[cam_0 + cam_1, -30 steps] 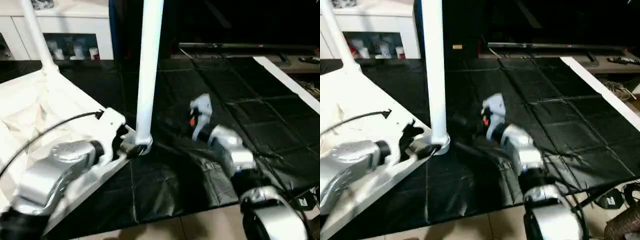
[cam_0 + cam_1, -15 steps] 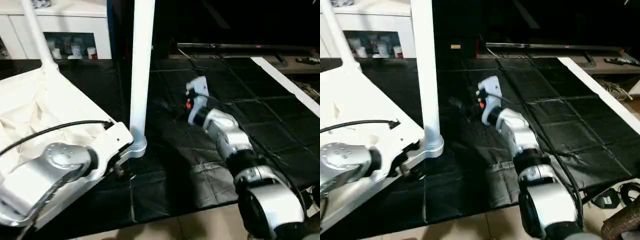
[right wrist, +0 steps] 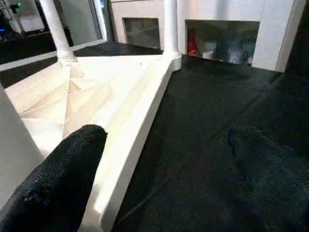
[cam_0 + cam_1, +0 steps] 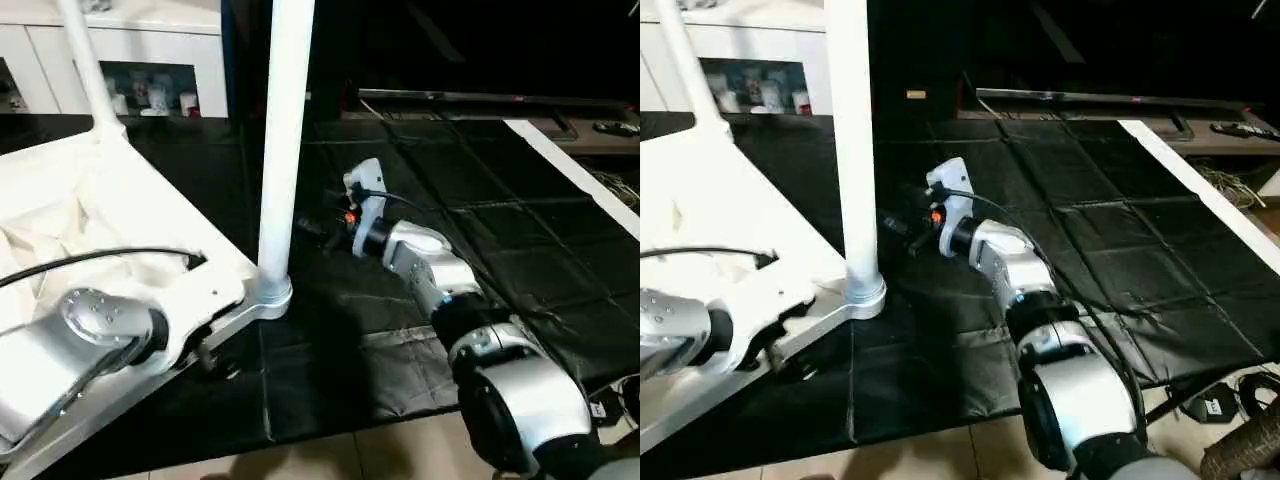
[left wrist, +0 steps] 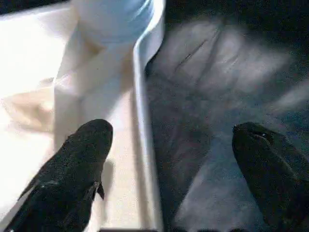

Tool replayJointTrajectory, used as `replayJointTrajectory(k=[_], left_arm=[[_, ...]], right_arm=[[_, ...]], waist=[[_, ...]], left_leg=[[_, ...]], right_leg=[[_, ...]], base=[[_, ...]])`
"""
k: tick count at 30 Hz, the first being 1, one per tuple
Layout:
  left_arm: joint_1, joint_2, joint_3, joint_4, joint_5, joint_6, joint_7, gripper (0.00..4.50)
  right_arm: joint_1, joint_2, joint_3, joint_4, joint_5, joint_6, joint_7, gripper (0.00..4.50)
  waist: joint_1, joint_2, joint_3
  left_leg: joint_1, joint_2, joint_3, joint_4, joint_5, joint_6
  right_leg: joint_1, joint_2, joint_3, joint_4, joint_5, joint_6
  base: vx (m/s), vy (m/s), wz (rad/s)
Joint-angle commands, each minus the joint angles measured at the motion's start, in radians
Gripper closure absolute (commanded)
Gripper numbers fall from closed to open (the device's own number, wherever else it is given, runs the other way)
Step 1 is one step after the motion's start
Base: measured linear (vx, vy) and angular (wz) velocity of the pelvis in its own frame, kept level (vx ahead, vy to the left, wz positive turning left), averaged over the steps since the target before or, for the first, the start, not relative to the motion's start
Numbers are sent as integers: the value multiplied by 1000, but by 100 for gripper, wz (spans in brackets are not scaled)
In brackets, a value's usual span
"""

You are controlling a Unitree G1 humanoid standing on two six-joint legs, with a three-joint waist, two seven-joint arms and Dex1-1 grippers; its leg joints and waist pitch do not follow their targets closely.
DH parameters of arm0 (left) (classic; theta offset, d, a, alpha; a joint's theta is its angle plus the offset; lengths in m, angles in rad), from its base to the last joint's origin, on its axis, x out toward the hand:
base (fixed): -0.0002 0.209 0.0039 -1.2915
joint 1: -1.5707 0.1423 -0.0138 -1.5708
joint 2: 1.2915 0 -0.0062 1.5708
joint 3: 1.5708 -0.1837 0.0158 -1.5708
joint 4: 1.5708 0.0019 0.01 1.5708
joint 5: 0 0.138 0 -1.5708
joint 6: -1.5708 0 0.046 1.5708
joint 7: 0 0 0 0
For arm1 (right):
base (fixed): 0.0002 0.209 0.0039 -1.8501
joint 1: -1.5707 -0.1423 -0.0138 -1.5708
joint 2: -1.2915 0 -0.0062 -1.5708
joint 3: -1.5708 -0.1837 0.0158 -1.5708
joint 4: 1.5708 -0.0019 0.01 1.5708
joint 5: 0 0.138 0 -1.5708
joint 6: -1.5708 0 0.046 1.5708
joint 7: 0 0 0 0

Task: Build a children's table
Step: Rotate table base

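The children's table lies upside down on the left, its white tabletop (image 4: 90,230) showing the ribbed underside. A white leg (image 4: 284,150) stands upright in the near corner socket (image 4: 270,296), and another leg (image 4: 84,62) stands at the far corner. My left gripper (image 5: 169,164) is open, its fingers (image 5: 72,179) straddling the tabletop's rim just short of the near leg's base. My right gripper (image 4: 312,228) is open low over the black mat, just right of the near leg, touching nothing. In the right wrist view two more legs (image 3: 170,29) rise from the tabletop (image 3: 82,92).
A black mat (image 4: 480,210) covers the table top under the work. The white cabinet with glass doors (image 4: 150,60) stands at the back left. A long white strip (image 4: 575,170) lies along the mat's right side. Bare tan floor (image 4: 390,450) shows below the mat's near edge.
My right arm has swung left across the mat toward the near leg. My left gripper has drawn back from the leg's base along the tabletop's edge. Both stay open.
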Motion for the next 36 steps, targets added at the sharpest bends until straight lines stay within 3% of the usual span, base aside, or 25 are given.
replayJointTrajectory(k=[1, 4, 7, 11, 15, 19, 20, 24, 26, 29, 30, 31, 32, 35, 36], left_arm=[[9, 10, -25, 20, 30, -20, 20, 3], [24, -68, 7, 89, 45, -56, 71, 3], [25, -102, 20, 127, 52, -80, 90, 31], [29, -136, 29, 156, 48, -146, 78, 60], [32, -168, 30, 171, 36, -182, 64, 82], [31, -188, 19, 203, 43, -209, 62, 103], [28, -194, 16, 214, 44, -215, 62, 127], [24, -206, 12, 241, 55, -239, 58, 148], [23, -209, -3, 265, 67, -265, 46, 179], [24, -208, -21, 285, 76, -293, 28, 184], [23, -208, -23, 289, 76, -300, 23, 194], [22, -211, -23, 294, 76, -305, 20, 209], [17, -214, -26, 307, 72, -320, 1, 221], [8, -218, -28, 331, 73, -335, -12, 243], [6, -218, -30, 337, 75, -339, -13, 260]], right_arm=[[-7, -17, -22, -8, 3, 2, 3, 0], [24, -43, -27, -31, 9, 12, 18, 0], [39, -53, -25, -32, 3, 1, 23, 0], [101, -82, -9, -108, 6, 19, 76, 0], [200, -145, 38, -258, 7, 91, 186, 0], [322, -274, 121, -454, 2, 184, 331, 0], [360, -319, 137, -522, 11, 217, 371, 0], [430, -385, 150, -650, 33, 279, 417, 0], [487, -429, 159, -759, 55, 341, 439, 0], [550, -469, 179, -872, 78, 402, 451, 0], [564, -479, 183, -899, 87, 420, 453, 0], [576, -486, 184, -924, 94, 437, 455, 0], [599, -500, 184, -973, 106, 472, 455, 0], [617, -509, 182, -1011, 110, 496, 448, 0], [619, -511, 182, -1017, 109, 500, 444, 0]], waist=[[3, 31, -58], [4, 35, -60], [11, 38, -63], [16, 36, -64], [20, 44, -63], [23, 39, -62], [28, 43, -61], [30, 39, -58], [32, 44, -58], [33, 56, -56], [35, 50, -57], [35, 49, -57], [39, 60, -58], [41, 57, -58], [42, 68, -59]], left_leg=[[-7, 1, 11, -74, -194, -43], [-8, 0, 12, -72, -173, -44], [-7, 0, 13, -71, -167, -45], [-8, 1, 11, -71, -169, -35], [-7, 1, 10, -72, -179, -26], [-8, -1, 12, -69, -192, -9], [-8, -2, 11, -68, -190, -1], [-11, -4, 11, -68, -202, 12], [-9, -4, 11, -67, -198, 18], [-6, -5, 9, -68, -214, 24], [-2, -3, 11, -66, -224, 26], [-5, -4, 10, -67, -221, 29], [-4, -3, 9, -67, -216, 27], [-5, -7, 12, -66, -216, 32], [-4, -7, 11, -65, -217, 30]], right_leg=[[64, -60, 52, -67, -292, -146], [66, -57, 52, -64, -245, -157], [67, -58, 51, -63, -224, -165], [70, -59, 51, -64, -224, -164], [72, -56, 50, -68, -230, -158], [72, -54, 49, -76, -260, -144], [74, -53, 50, -80, -272, -133], [74, -52, 48, -89, -330, -116], [71, -52, 48, -91, -351, -105], [68, -48, 45, -99, -386, -89], [64, -49, 45, -101, -394, -84], [67, -49, 44, -100, -397, -83], [66, -48, 45, -100, -389, -83], [65, -47, 44, -104, -410, -73], [63, -48, 44, -104, -415, -73]], base=[[0, 0, 0], [0, 0, 0], [0, 0, 0], [0, 0, 0], [0, 0, 0], [0, 0, 0], [0, 0, 0], [0, 0, 0], [0, 0, 0], [0, 0, 0], [0, 0, 0], [0, 0, 0], [0, 0, 0], [0, 0, 0], [0, 0, 0]])
